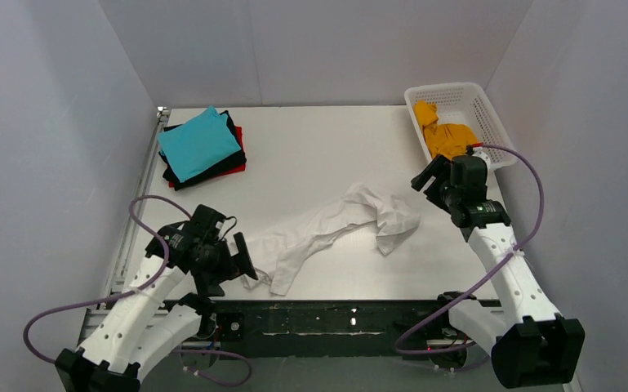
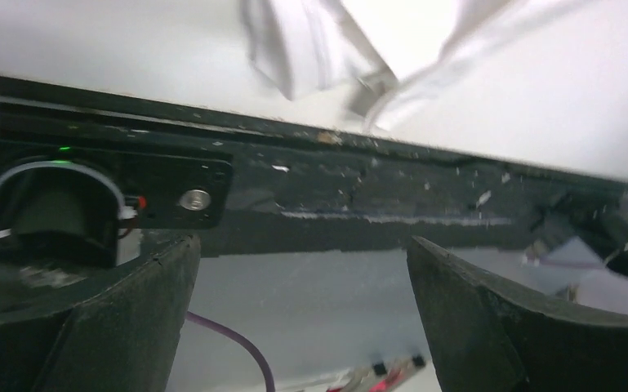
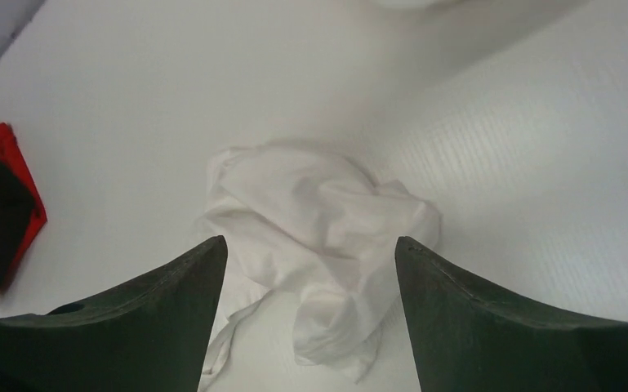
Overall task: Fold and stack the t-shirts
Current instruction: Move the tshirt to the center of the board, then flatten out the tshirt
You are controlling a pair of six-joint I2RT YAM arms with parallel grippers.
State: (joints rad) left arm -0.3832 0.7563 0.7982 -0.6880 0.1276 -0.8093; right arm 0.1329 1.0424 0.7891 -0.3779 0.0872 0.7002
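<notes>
Both claws are spread wide and empty right now. The right gripper [image 3: 310,253] hangs just above the right end of the crumpled white cloth t-shirt [image 1: 335,224], not touching it. The left gripper [image 2: 302,278] sits just off that shirt's near-left tail, gripping nothing.

White t-shirt [image 1: 339,224]: one
Teal t-shirt [image 1: 198,143]: one
Black t-shirt [image 1: 216,169]: one
Red t-shirt [image 1: 242,147]: one
Orange t-shirt [image 1: 445,135]: one
Basket [image 1: 490,122]: one
Hands: two, left hand [image 1: 237,265] and right hand [image 1: 426,175]
</notes>
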